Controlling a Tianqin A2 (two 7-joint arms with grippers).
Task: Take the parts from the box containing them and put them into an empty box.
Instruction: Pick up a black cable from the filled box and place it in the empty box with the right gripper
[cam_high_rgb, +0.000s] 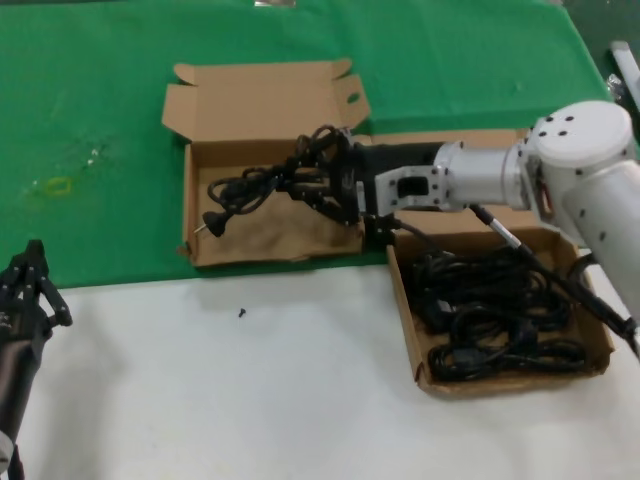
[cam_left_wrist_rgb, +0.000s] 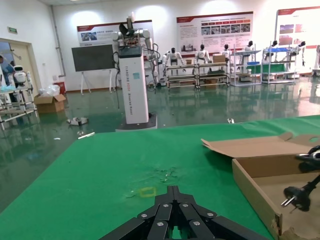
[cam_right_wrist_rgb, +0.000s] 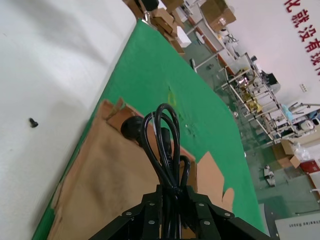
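I am looking down at a big green mat lying on the far side of a white table. Two brown boxes are sitting in front of me. The empty box is resting mostly on the green mat with its lid flap standing open at the back, and its front edge is reaching the white part. The box containing them is sitting on my right side, just beside the first box, and it is holding a pile of black cords all curled up together. My right arm is reaching across from the right, and my right gripper is hanging over the inside of the empty box. My right jaws are squeezing tight around one bundled black power cord, and nothing is loose between them. The loops of that cord are sticking out past my fingers, and its plug is dangling low over the brown floor of the box, near its left wall. My left gripper is waiting down low at my left side, over the white table, well apart from both boxes, with its jaws pressed together and holding nothing. A tiny black screw is lying alone on the white table in front of the empty box.
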